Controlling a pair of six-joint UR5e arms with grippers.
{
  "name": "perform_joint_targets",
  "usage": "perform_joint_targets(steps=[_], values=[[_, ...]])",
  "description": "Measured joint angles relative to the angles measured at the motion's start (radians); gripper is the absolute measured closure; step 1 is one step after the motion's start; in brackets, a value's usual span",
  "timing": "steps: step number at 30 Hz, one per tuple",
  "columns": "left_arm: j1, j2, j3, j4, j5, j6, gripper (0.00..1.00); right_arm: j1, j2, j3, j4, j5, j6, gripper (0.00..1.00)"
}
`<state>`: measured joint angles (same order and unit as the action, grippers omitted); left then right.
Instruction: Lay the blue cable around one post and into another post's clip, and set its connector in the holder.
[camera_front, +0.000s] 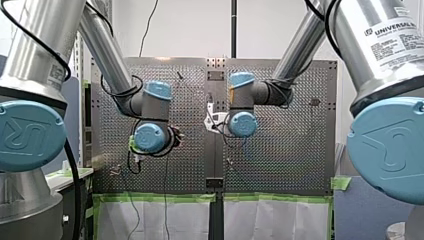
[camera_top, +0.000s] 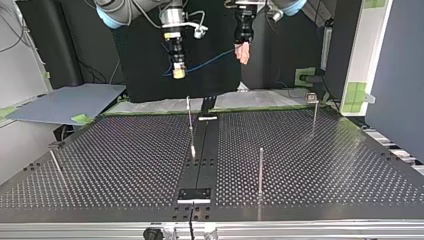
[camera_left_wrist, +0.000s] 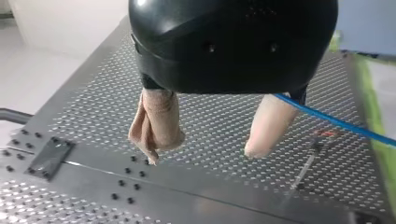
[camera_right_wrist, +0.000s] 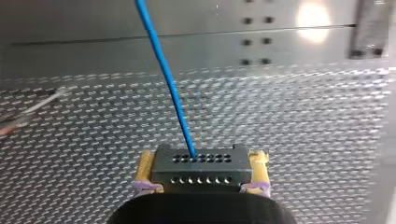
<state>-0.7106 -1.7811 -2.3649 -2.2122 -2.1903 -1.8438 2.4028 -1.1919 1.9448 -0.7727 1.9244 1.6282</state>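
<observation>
Perforated table (camera_top: 310, 150), posts (camera_top: 260, 170) standing across the lower half of the top view, no cable on any of them. Both arms are up high. Our right gripper (camera_top: 178, 71), upper left of centre there, is clamped on the connector (camera_right_wrist: 201, 170) between yellow pads. The blue cable (camera_right_wrist: 163, 70) runs through the air to our left gripper (camera_left_wrist: 205, 151), upper centre-right. Its beige fingers are wide apart, and the cable passes beside one finger, not pinched as far as we see. Nothing routed yet, we judge: wrap, clip and connector seating all remain.
</observation>
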Motion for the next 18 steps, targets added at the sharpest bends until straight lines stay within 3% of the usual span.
perform_joint_targets(steps=[18], values=[[0.059,0.161,0.157,-0.161,0.025,-0.065,0.0,-0.001,-0.177,-0.172,0.177,-0.033,-0.021,1.0]])
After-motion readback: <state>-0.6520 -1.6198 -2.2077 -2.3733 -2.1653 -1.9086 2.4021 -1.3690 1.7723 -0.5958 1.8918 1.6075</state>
